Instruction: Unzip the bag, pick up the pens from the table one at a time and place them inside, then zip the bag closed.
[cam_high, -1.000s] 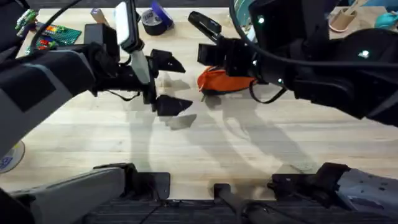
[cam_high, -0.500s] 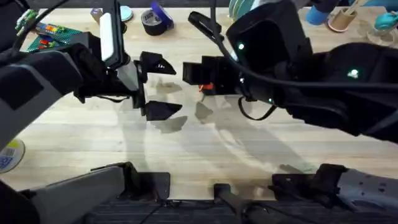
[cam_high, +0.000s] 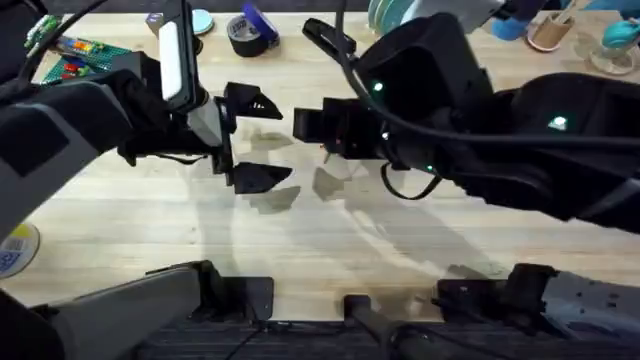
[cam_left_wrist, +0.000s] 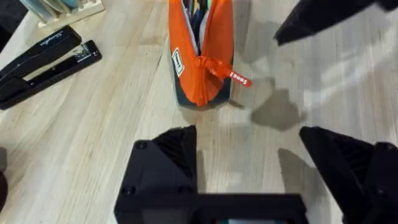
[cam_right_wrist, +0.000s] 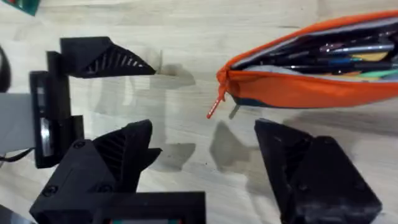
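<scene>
Black two-fingered tools are filling the near part of what we are seeing: our left tool (cam_high: 250, 140) is hanging over the pale plank-grained wooden worktop (cam_high: 330, 240) with its fingers spread wide and nothing between them, and in the left wrist view (cam_left_wrist: 249, 168) the two dark fingers are standing well apart over bare wood. Our right tool (cam_right_wrist: 205, 174) is likewise gaping open and gripping nothing; from overhead we are finding it under the bulky dark right arm near the middle of the worktop (cam_high: 320, 125).

Just beyond both tools the elongated orange fabric pencil pouch with a navy bottom edge (cam_right_wrist: 317, 74) is lying on the worktop, its end pointing at the left tool. Its top zipper is standing open, and we are seeing pens (cam_right_wrist: 336, 56) of several colours lying inside. An orange pull tab (cam_left_wrist: 224, 71) is dangling from the near end of the pouch.

Farther off, a black stapler (cam_left_wrist: 43, 62) is resting on the wood, well apart from the pouch, and a dark tape roll (cam_high: 248, 34) is sitting near the far edge.
</scene>
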